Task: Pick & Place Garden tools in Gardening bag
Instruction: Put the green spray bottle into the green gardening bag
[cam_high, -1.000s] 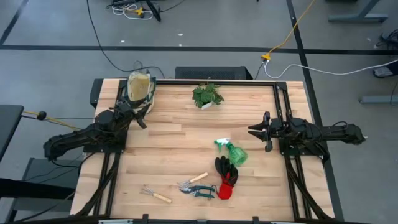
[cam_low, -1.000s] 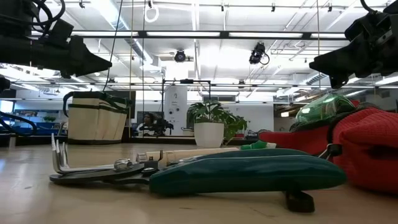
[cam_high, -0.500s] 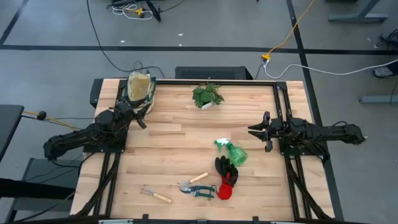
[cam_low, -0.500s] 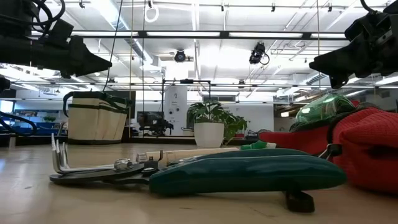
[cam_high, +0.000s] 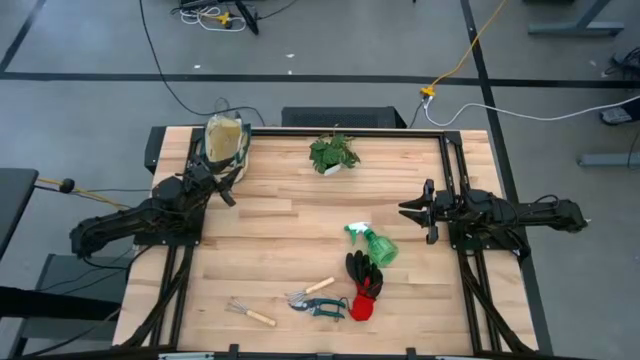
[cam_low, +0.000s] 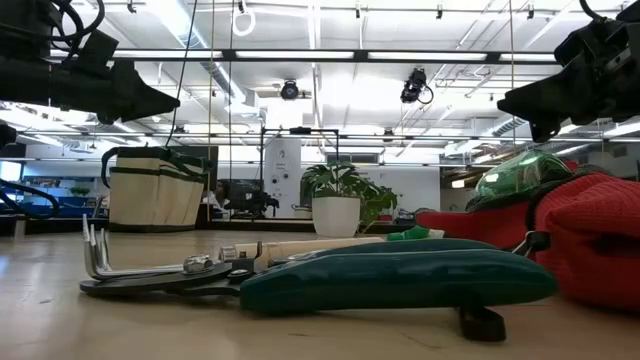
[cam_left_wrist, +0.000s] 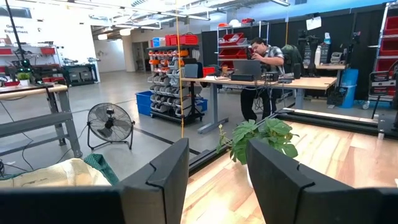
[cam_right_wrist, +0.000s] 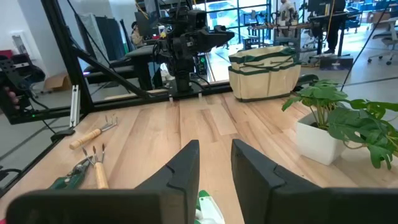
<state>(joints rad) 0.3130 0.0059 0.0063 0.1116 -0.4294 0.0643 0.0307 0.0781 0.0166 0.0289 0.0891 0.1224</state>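
The beige gardening bag (cam_high: 226, 139) stands at the table's far left corner and also shows in the right wrist view (cam_right_wrist: 266, 73). The green spray bottle (cam_high: 374, 243), black-and-red gloves (cam_high: 364, 286), teal-handled shears (cam_high: 322, 305) and two wooden-handled tools (cam_high: 250, 314) lie across the table's near middle. My left gripper (cam_high: 229, 186) is open and empty beside the bag. My right gripper (cam_high: 413, 211) is open and empty at the right edge, above and to the right of the spray bottle.
A leafy plant in a white pot (cam_high: 333, 154) stands at the far middle of the table. Bare wood lies between the two arms in the table's middle. In the left wrist view a person (cam_left_wrist: 264, 68) stands at a desk beyond the table.
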